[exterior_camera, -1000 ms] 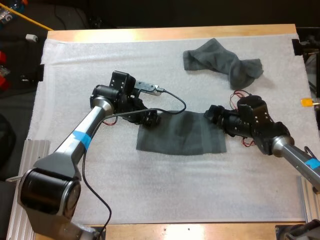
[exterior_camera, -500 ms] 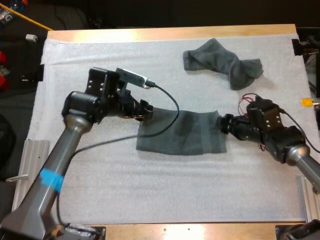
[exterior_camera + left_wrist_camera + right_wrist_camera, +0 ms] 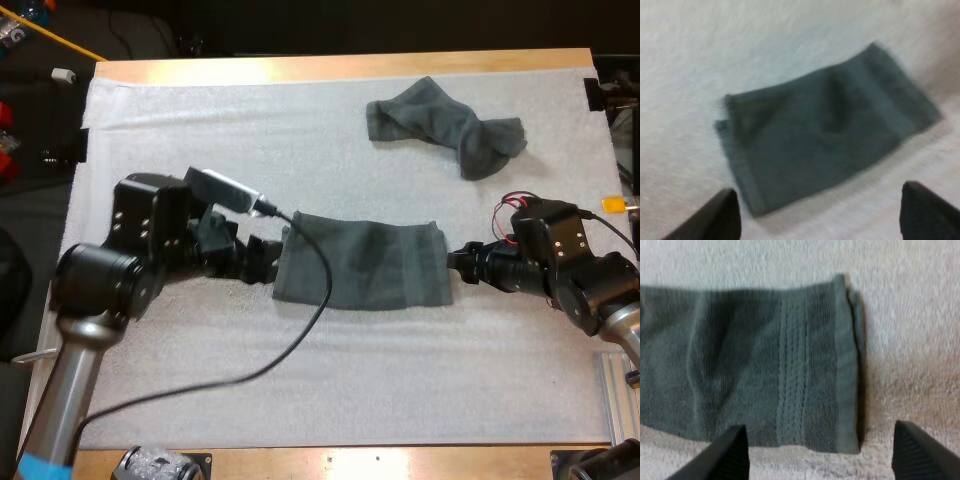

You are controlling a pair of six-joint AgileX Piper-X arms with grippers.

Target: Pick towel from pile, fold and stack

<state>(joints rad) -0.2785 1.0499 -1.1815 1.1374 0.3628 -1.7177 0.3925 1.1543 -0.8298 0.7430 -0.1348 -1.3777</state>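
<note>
Towel (image 3: 380, 265) flat; left pincer (image 3: 266, 262), right pincer (image 3: 456, 265) backed off.

**A robotics lab bench, set up for cloth handling**

A wooden counter (image 3: 330, 66) has a white mat (image 3: 330, 390) spread over nearly its whole top, more a test surface than a household one. Two robot arms reach in over it: the left arm (image 3: 100, 290) from the near left corner and the right arm (image 3: 590, 290) from the right edge. A ribbed aluminium rail (image 3: 62, 310) runs along the counter's left side, and a second rail (image 3: 612, 385) sits at its right. On the mat, a folded towel (image 3: 365, 265) lies between the arms. A crumpled towel (image 3: 445, 125) lies towards the far right. Both are the same dark grey-green, like matched test pieces.
</note>
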